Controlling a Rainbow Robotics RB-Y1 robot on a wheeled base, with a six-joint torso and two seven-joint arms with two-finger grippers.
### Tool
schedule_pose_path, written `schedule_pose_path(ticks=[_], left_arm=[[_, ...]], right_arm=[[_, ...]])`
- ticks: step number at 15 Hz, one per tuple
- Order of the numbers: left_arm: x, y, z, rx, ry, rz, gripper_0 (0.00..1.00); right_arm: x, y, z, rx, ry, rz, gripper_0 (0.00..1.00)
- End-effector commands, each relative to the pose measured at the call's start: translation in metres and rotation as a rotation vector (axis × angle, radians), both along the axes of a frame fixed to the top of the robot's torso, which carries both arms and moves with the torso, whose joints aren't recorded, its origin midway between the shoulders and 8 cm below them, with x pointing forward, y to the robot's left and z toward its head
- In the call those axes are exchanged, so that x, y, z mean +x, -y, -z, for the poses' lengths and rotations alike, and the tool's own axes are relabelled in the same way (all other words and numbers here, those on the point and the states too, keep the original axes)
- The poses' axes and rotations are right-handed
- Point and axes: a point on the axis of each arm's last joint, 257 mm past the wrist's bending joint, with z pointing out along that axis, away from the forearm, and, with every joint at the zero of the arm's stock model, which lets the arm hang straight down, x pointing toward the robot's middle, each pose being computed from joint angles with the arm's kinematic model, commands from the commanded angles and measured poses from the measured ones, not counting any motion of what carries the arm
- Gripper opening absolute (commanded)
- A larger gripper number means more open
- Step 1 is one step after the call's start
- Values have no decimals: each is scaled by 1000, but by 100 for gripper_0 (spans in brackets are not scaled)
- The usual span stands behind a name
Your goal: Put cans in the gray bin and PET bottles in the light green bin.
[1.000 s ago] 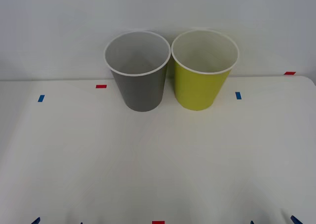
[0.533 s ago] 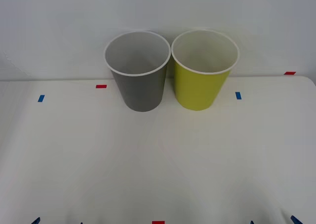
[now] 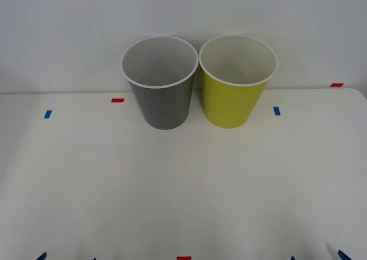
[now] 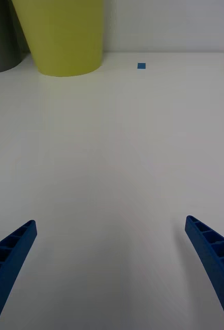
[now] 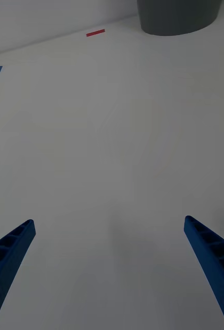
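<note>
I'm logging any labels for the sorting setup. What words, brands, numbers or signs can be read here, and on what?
None can be read.
The gray bin and the light green bin have plain walls with no print.
The table carries only blank red and blue tape marks, with no writing on them.

- gray bin (image 3: 160, 85) and light green bin (image 3: 236, 82) stand side by side at the table's (image 3: 183, 191) far edge
- gray bin stands left

Each tool, left tool (image 5: 109, 273) and right tool (image 4: 109, 273), has two blue, ribbed, tapering fingers (image 5: 9, 258)
</note>
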Motion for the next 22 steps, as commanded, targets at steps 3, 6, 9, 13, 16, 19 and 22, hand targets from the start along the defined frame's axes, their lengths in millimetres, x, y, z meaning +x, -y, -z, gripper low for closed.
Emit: schedule_pose_path(ticks=[3,6,9,13,16,19,22], left_arm=[[0,0,0,0,0,0,100],[0,0,0,0,0,0,100],[0,0,0,0,0,0,100],[0,0,0,0,0,0,100],[0,0,0,0,0,0,100],[0,0,0,0,0,0,100],[0,0,0,0,0,0,100]], right_arm=[[0,0,0,0,0,0,100],[0,0,0,0,0,0,100],[0,0,0,0,0,0,100],[0,0,0,0,0,0,100],[0,0,0,0,0,0,100],[0,0,0,0,0,0,100],[0,0,0,0,0,0,100]])
